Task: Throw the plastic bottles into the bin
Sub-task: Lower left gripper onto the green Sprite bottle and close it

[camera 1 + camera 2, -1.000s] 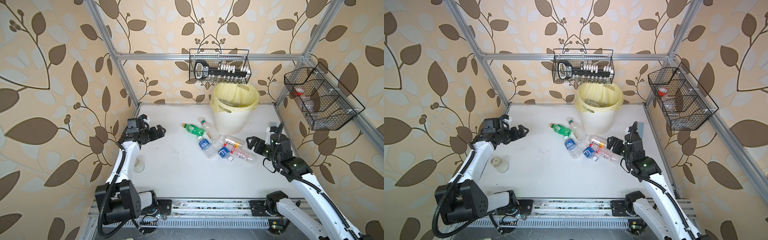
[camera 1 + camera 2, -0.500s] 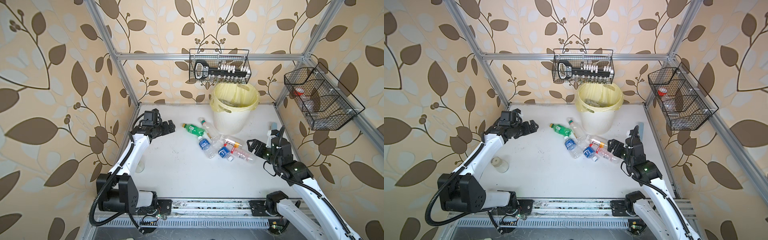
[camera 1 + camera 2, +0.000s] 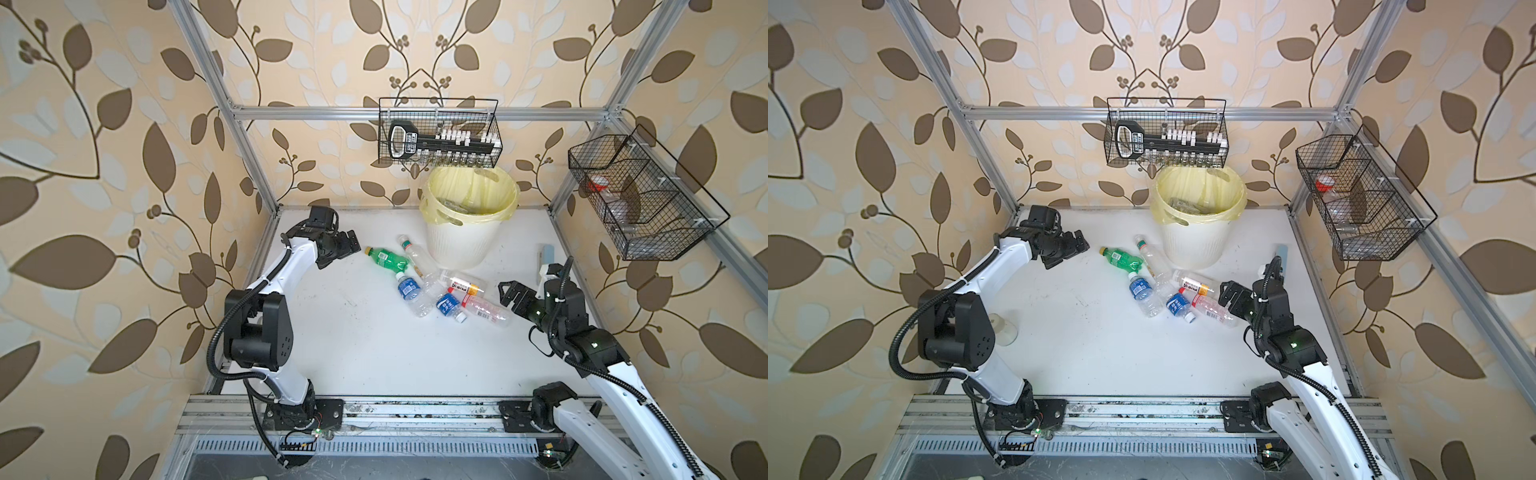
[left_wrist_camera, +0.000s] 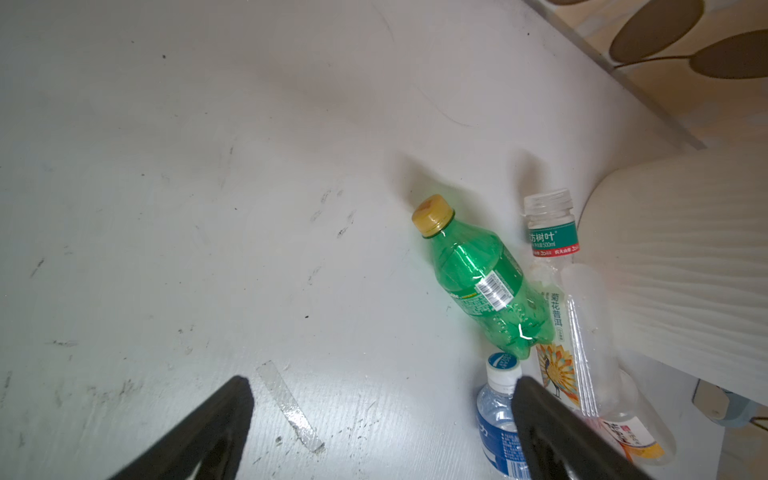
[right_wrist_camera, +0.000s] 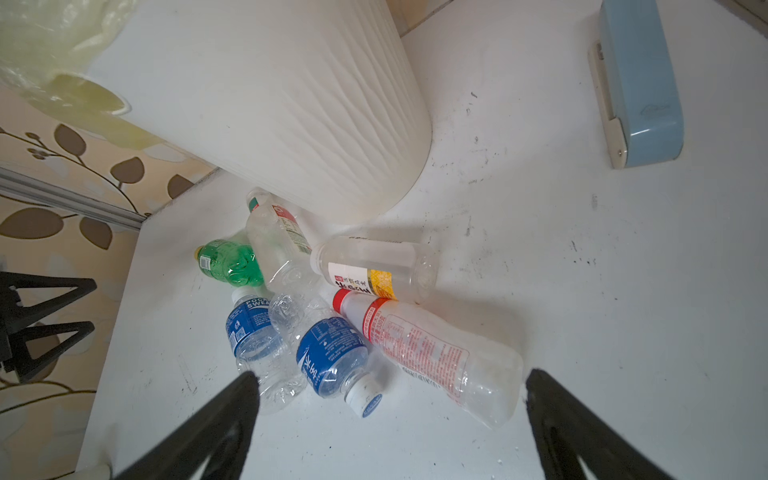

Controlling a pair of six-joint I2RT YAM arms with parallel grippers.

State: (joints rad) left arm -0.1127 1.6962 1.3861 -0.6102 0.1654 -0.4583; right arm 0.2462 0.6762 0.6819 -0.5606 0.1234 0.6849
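Several plastic bottles lie in a loose cluster on the white table just in front of the bin (image 3: 457, 245), a cream ribbed bucket with a yellow bag. A green bottle (image 3: 384, 257) is leftmost, and a red-capped clear bottle (image 3: 484, 307) is rightmost. My left gripper (image 3: 349, 245) hangs open just left of the green bottle (image 4: 478, 282), nothing between its fingers (image 4: 380, 386). My right gripper (image 3: 509, 293) is open beside the red-capped bottle (image 5: 424, 349). That bottle and a blue-labelled one (image 5: 332, 357) lie just beyond its fingertips (image 5: 392, 378). More bottles show inside the bin (image 3: 1196, 208).
A black wire basket (image 3: 438, 135) hangs on the back rail above the bin, and another (image 3: 640, 195) hangs on the right frame. A pale-blue case (image 3: 548, 253) lies by the right edge. A clear round object (image 3: 1003, 328) sits near the left arm's base.
My left arm has swung from the left wall rightward and back, up to the green bottle. My right gripper has shifted slightly beside the cluster. Both stay open.
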